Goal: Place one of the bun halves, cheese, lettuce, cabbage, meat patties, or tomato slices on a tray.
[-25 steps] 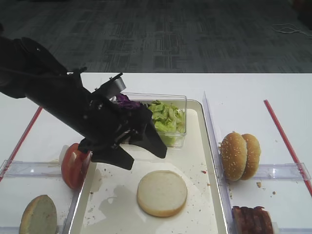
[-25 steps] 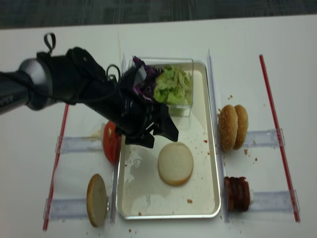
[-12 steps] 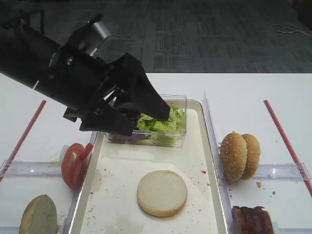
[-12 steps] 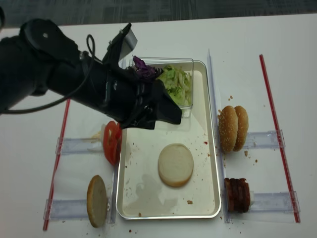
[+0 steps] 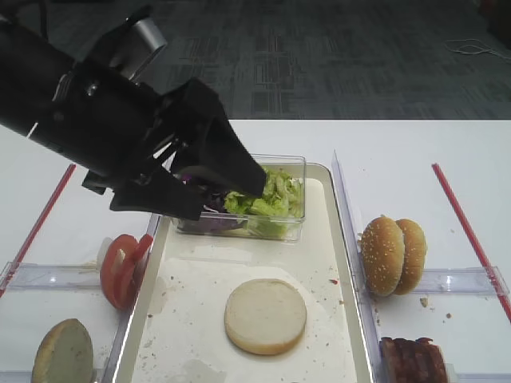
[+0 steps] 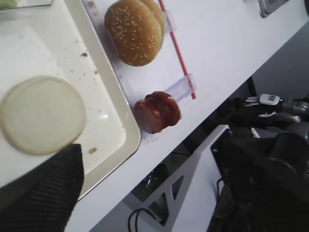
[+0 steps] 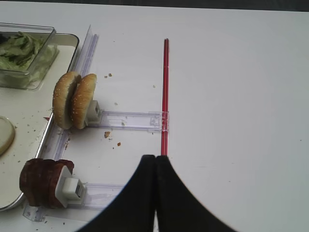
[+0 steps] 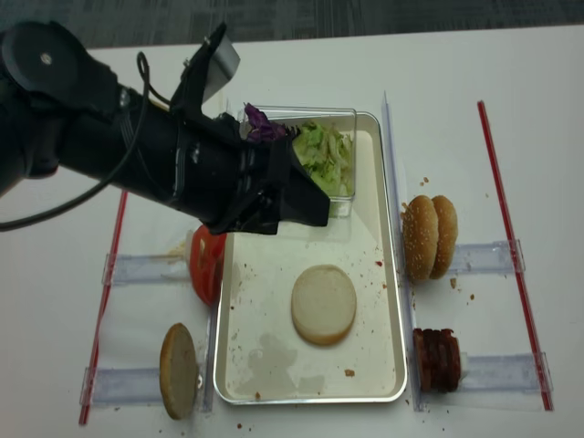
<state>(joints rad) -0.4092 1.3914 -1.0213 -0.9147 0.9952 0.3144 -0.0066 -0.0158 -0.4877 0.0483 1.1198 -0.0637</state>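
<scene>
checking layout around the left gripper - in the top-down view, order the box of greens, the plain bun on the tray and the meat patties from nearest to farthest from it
From the left gripper:
1. Box of greens, right beside it at the tray's far end.
2. Plain bun, in the tray's middle, nearer the camera.
3. Meat patties, off the tray at the near right.

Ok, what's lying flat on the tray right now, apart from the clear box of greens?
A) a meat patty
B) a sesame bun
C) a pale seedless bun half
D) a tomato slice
C: the pale bun half lies cut face up on the tray; nothing else is laid out there.
</scene>
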